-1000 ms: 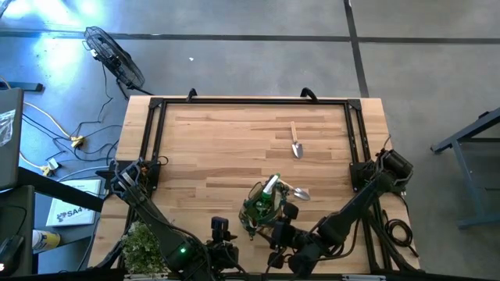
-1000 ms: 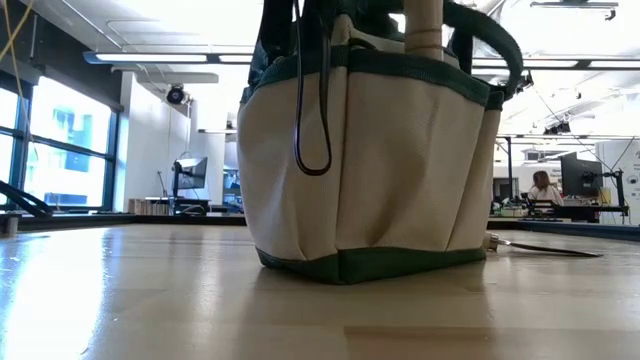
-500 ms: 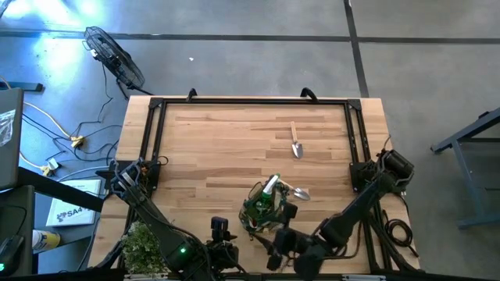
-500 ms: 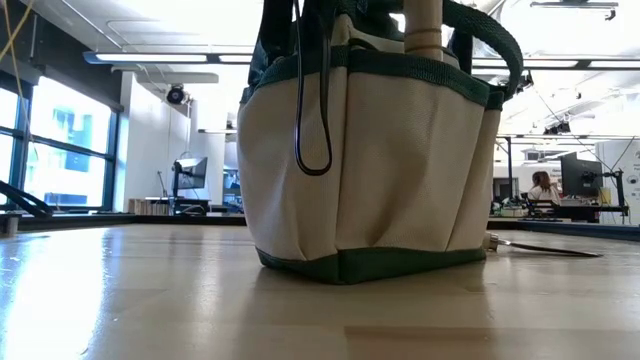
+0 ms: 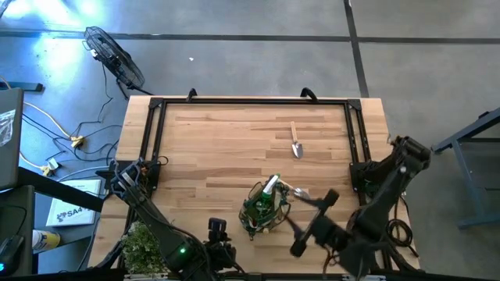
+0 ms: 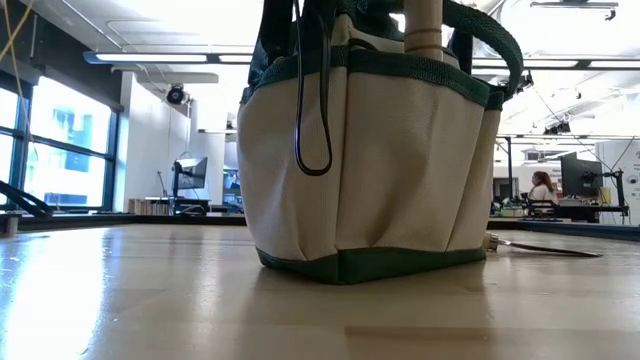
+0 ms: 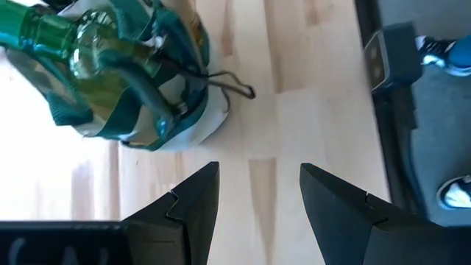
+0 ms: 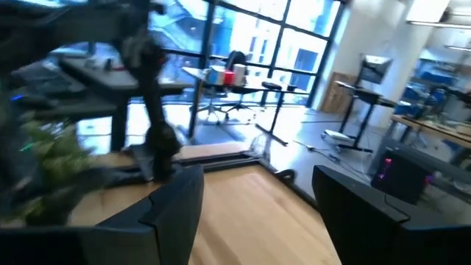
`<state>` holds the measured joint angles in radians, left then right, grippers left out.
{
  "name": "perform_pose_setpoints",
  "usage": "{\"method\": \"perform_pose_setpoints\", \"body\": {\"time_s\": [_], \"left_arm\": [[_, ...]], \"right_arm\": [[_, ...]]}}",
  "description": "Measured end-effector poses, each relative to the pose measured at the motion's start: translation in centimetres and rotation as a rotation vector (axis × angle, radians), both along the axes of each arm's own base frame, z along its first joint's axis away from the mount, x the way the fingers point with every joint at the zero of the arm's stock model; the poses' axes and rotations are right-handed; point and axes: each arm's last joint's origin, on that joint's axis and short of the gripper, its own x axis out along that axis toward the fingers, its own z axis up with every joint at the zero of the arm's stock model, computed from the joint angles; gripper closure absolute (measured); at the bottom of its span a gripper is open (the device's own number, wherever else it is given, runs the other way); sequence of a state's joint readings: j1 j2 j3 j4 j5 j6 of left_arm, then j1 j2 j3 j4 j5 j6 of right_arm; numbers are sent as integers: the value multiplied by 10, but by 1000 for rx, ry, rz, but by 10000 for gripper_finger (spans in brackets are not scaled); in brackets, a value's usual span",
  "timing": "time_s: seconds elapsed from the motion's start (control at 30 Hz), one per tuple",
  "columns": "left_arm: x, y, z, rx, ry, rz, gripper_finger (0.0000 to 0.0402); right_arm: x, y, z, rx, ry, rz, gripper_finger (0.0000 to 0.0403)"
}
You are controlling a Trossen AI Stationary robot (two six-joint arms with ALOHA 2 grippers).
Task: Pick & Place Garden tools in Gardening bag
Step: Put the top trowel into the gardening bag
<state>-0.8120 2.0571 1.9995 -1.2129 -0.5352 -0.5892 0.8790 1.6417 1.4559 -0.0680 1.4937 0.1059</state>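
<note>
Wooden-handled trowel (image 5: pixel 295 142) on table, well apart from raised right hand (image 5: pixel 311 222).

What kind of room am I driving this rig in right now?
Probably an open lab or workshop: ceiling strip lights, tall windows, and desks with monitors where a person sits beyond the wooden table.

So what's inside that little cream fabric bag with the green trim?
A pale wooden tool handle stands up out of the cream fabric bag with green trim. From above, green and white pieces show at its mouth. The bag's cloth walls hide anything deeper.
</note>
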Motion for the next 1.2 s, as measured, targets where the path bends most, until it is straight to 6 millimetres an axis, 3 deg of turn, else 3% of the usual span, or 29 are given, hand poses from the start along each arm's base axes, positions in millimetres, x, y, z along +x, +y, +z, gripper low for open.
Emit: {"method": "perform_pose_setpoints", "body": {"time_s": [0.2,0.4,0.53,0.73,0.9,1.2], "left_arm": [[-2,2,-1,29,24,0,219],[-3,4,-1,47,37,-4,219],[-6,7,-2,79,63,-5,219],[-1,18,-3,125,103,7,219],[12,33,-3,140,121,22,220],[21,44,-4,82,167,50,220]], "right_arm": [[-13,-50,34,-10,-8,-121,173],[-15,-120,47,139,-4,-121,174],[-17,-178,36,368,119,-154,174],[-27,-251,10,587,325,-497,174],[-16,-286,-2,699,440,-565,174],[17,-342,-33,873,607,-472,174]]}}
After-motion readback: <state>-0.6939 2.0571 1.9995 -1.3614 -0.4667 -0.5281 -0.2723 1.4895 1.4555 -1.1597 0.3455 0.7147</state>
